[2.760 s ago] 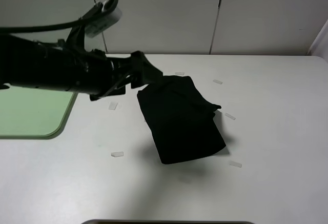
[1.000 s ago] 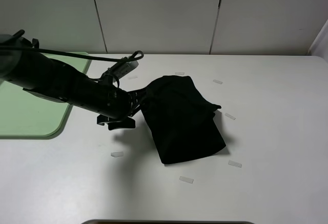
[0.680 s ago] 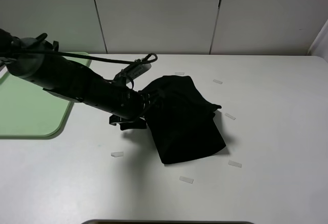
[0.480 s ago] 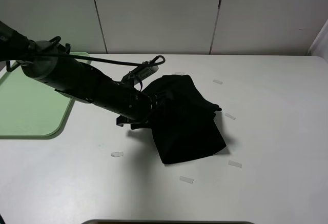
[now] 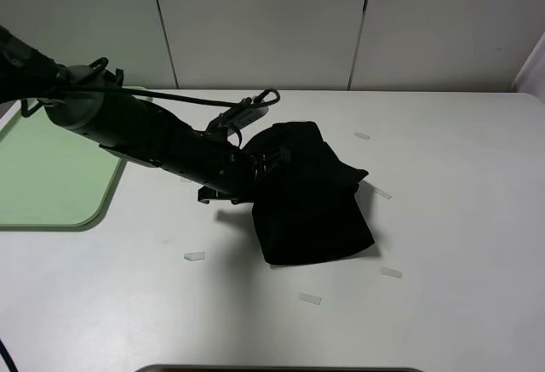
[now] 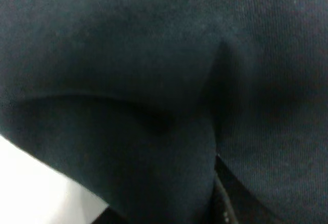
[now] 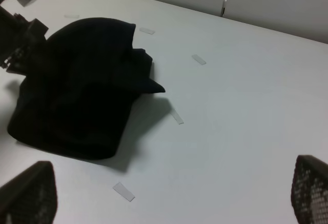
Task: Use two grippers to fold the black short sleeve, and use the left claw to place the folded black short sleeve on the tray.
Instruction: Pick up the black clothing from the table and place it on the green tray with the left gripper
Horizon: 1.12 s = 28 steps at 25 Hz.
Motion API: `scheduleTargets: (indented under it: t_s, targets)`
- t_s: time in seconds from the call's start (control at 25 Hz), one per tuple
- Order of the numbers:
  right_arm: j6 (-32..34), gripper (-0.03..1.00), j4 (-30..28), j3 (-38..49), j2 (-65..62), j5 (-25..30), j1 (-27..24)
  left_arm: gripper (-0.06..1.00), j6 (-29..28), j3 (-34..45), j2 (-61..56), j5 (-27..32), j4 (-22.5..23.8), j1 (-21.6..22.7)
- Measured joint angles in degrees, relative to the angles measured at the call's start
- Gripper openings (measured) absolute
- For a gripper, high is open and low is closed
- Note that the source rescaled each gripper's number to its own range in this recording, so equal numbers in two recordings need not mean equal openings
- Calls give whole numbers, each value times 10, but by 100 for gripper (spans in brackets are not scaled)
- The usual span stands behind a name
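The black short sleeve (image 5: 315,210) lies folded into a thick bundle at the table's middle, and shows again in the right wrist view (image 7: 77,90). My left claw (image 5: 254,168) is pushed into the bundle's left edge. Black fabric (image 6: 154,55) fills the left wrist view and hides how the jaws stand. From the right wrist view, the left claw's end (image 7: 20,44) touches the shirt's far edge. My right gripper (image 7: 169,183) hovers open over bare table near the shirt, with nothing between its fingertips. The mint-green tray (image 5: 51,176) sits at the far left.
Small whitish tape strips (image 5: 195,256) (image 5: 310,299) (image 5: 391,272) (image 5: 362,135) lie scattered around the shirt. The left arm (image 5: 128,129) stretches across the tray's right corner. White wall panels stand behind the table.
My left arm has come down from above the table and a little to the right, and its claw end has gone into the shirt's left edge. The shirt has barely shifted.
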Motion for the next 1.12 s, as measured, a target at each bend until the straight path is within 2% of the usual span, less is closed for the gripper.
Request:
scheduleTargets:
  t_s: [0.08, 0.2, 0.36, 0.44, 0.64, 0.76, 0.92, 1.12]
  targets:
    - [0, 100, 0, 0, 0, 0, 0, 18, 20, -2, -2, 8, 34, 14]
    - [0, 100, 0, 0, 0, 0, 0, 18, 27, -4, -14, 18, 128, 45]
    - [0, 100, 0, 0, 0, 0, 0, 18, 29, -18, -40, 26, 326, 86]
    - [0, 100, 0, 0, 0, 0, 0, 18, 22, -23, -59, 31, 440, 109]
    - [0, 100, 0, 0, 0, 0, 0, 18, -5, -36, -98, 34, 622, 155]
    - [0, 100, 0, 0, 0, 0, 0, 18, -7, -39, -111, 34, 712, 184]
    - [0, 100, 0, 0, 0, 0, 0, 18, -18, -39, -112, 31, 809, 225]
    - [0, 100, 0, 0, 0, 0, 0, 18, -68, -39, -112, -25, 923, 263]
